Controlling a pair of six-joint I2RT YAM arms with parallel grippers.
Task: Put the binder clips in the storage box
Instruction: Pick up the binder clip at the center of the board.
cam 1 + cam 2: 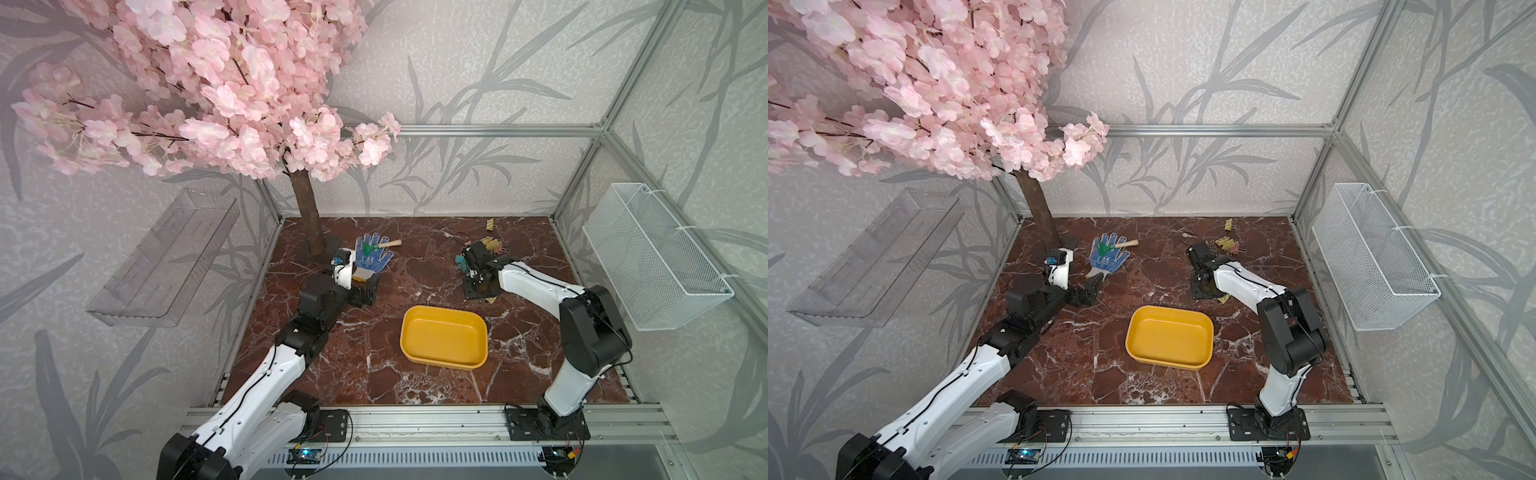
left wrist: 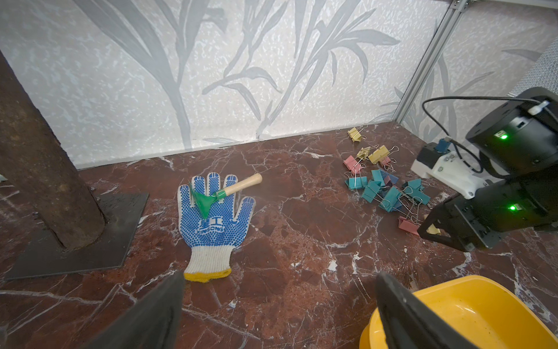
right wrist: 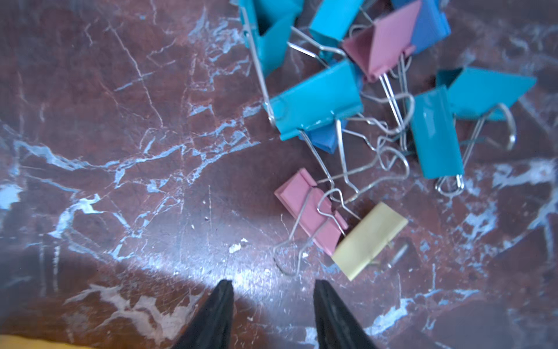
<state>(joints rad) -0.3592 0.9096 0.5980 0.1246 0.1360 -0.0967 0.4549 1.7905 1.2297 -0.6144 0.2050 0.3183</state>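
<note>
The binder clips (image 2: 389, 190) lie in a tangled pile at the back right of the marble table, in teal, pink, yellow and blue. They show in both top views (image 1: 494, 245) (image 1: 1227, 243). In the right wrist view a pink clip (image 3: 311, 211) and a yellow clip (image 3: 370, 240) lie just ahead of my right gripper (image 3: 273, 284). It is open, points down at the near edge of the pile, and has bare table between its fingers. The storage box (image 1: 444, 336) (image 1: 1169, 336), a yellow tray, stands empty at centre front. My left gripper (image 2: 279, 278) (image 1: 365, 291) hovers wide open near the glove's cuff, holding nothing.
A blue dotted glove (image 1: 372, 253) with a small green rake on it lies left of centre. The tree trunk (image 1: 309, 224) and its base plate stand at the back left. A white mesh basket (image 1: 652, 257) hangs on the right wall and a clear shelf (image 1: 166, 257) on the left.
</note>
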